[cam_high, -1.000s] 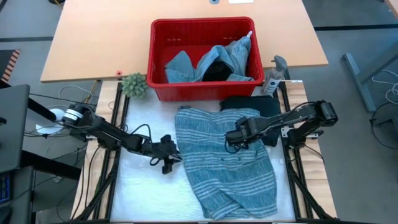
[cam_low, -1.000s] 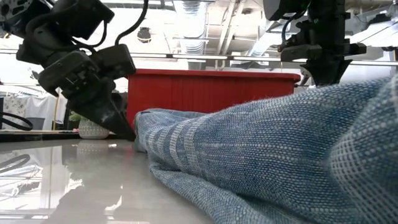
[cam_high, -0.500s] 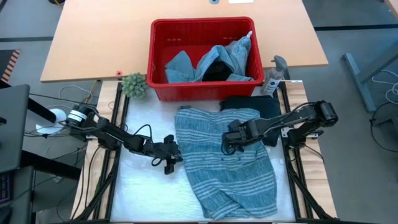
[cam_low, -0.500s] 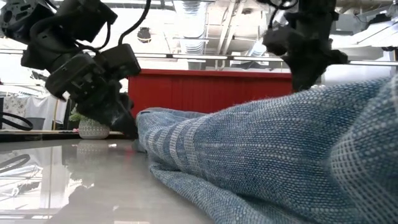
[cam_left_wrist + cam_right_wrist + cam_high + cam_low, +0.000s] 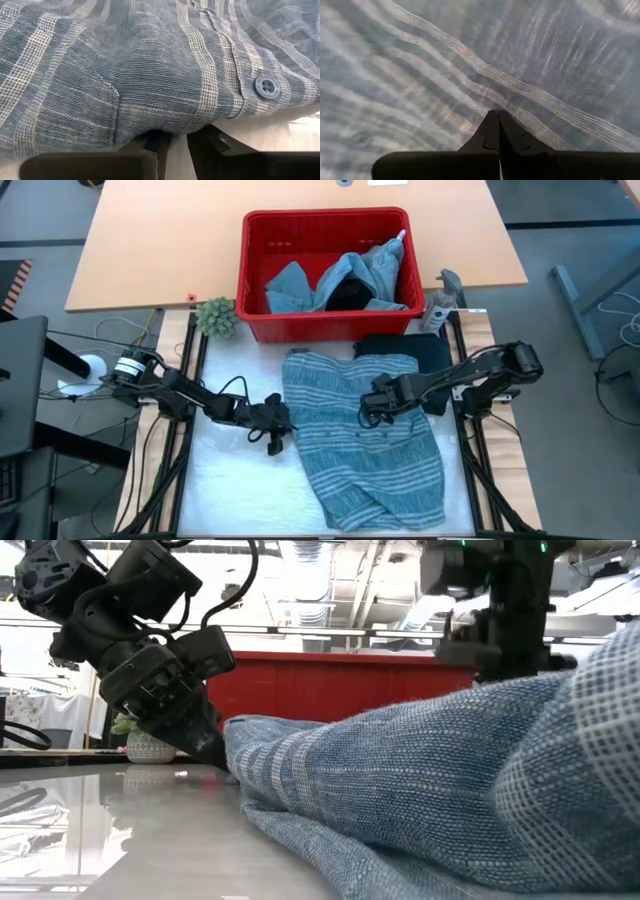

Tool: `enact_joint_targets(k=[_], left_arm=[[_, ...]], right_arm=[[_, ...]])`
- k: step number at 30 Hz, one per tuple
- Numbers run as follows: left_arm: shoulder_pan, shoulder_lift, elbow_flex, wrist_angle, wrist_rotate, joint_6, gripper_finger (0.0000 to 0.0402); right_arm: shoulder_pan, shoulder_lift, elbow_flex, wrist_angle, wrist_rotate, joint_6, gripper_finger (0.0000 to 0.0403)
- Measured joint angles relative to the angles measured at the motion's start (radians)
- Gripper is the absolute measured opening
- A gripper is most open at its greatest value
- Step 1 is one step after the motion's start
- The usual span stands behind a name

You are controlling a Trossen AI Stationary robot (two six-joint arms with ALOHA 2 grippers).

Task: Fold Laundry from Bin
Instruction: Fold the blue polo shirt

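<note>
A blue-grey striped cloth (image 5: 360,440) lies spread on the white work surface (image 5: 225,480) in front of a red bin (image 5: 325,275), which stands on the wooden table (image 5: 150,240) and holds light blue denim pieces (image 5: 345,280) and a dark garment (image 5: 345,295). A black garment (image 5: 405,350) lies just beside the far right corner of the striped cloth. The left gripper (image 5: 275,425) sits low at the cloth's left edge; in its wrist view the fingers (image 5: 207,142) stand close together with a fold of the cloth's hem between them, near a round button (image 5: 266,87), though whether they truly pinch it cannot be told. The right gripper (image 5: 372,408) moves low over the middle of the cloth, its fingers (image 5: 495,132) clenched together with striped fabric beneath their tips. A small green plant (image 5: 216,316) stands left of the bin, and a spray bottle (image 5: 440,302) stands at the bin's right
</note>
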Motion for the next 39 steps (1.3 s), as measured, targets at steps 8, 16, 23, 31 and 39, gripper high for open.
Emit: enact_joint_targets(k=[8, 16, 23, 31, 39], left_arm=[[0.017, -0.002, 0.001, -0.04, 0.002, -0.097, 0.0002], [-0.006, -0.029, 0.003, -0.175, 0.071, -0.192, 0.0], [-0.014, -0.223, 0.028, -0.545, 0.063, -0.258, 0.0], [-0.022, -0.519, 0.123, -1.13, 0.116, -0.376, 0.0], [-0.102, -0.72, 0.278, -1.542, 0.222, -0.645, 0.0]], right_arm=[[-0.014, -0.001, -0.127, 0.073, -0.039, 0.043, 0.0014], [-0.02, -0.001, -0.175, 0.075, -0.057, 0.06, 0.0017], [-0.02, -0.001, -0.18, 0.074, -0.06, 0.059, 0.0018], [-0.02, -0.001, -0.18, 0.073, -0.057, 0.052, 0.0019], [-0.02, -0.001, -0.18, 0.073, -0.056, 0.051, 0.0019]])
